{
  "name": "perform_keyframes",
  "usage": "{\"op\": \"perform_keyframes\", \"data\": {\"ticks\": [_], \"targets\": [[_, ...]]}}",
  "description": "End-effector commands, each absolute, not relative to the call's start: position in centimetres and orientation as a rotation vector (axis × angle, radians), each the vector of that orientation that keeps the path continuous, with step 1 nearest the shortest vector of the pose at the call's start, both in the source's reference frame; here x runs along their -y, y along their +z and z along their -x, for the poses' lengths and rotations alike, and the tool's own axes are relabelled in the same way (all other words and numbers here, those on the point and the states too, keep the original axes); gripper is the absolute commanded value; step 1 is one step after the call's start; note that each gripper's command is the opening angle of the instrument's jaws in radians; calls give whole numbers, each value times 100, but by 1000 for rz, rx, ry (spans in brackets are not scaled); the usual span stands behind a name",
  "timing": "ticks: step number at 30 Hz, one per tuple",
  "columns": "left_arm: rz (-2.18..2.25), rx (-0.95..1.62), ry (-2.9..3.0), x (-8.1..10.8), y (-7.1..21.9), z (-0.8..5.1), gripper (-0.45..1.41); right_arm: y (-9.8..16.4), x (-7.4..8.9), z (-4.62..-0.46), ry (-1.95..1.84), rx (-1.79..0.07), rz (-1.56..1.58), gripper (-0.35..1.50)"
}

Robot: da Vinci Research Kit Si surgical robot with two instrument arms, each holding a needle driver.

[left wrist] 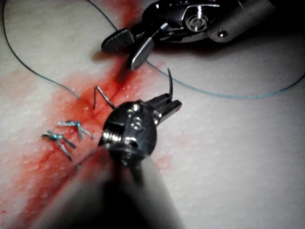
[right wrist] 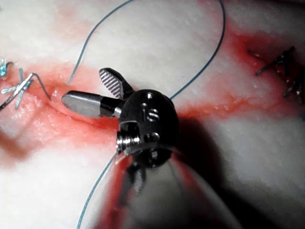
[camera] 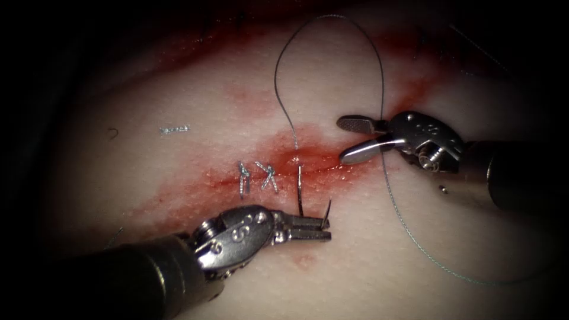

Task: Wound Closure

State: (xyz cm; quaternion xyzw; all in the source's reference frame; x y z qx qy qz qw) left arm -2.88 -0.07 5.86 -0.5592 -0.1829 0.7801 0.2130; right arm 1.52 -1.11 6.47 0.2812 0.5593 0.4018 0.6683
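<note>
Tissue (camera: 178,101) wet with red fluid (camera: 332,166). My left end effector (camera: 308,228) clamps needle (camera: 301,189) near its tip; right end effector (camera: 355,139) wide open, empty. Judgement: follow the curve, don't torque.

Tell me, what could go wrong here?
The left end effector grips the curved steel needle near its tip; the thread from the needle's other end runs into the pale, red-stained tissue, so a slip could tear it. The thin blue-grey thread loops past the open, empty right end effector and might snag.
</note>
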Motion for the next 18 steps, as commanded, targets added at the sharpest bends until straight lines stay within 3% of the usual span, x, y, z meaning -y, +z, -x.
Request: {"op": "perform_keyframes", "data": {"ticks": [1, 4, 13, 15, 17, 18], "targets": [[1572, 459, 2190, 5, 588, 291, -45, 645, 105, -159, 960, -1248, -682, 63], [1588, 357, 2245, -5, 578, 287, -45, 631, 99, -155, 1086, -1206, -796, 48], [1732, 53, 2390, -35, 570, 305, -45, 608, 89, -156, 1265, -1137, -955, 56], [1737, 27, 2408, -35, 572, 309, -45, 608, 89, -156, 1271, -1141, -961, 63], [1752, -20, 2443, -24, 580, 316, -45, 609, 88, -157, 1289, -1158, -982, 91], [1759, -28, 2449, -21, 583, 318, -45, 609, 88, -158, 1286, -1163, -994, 93]]}}
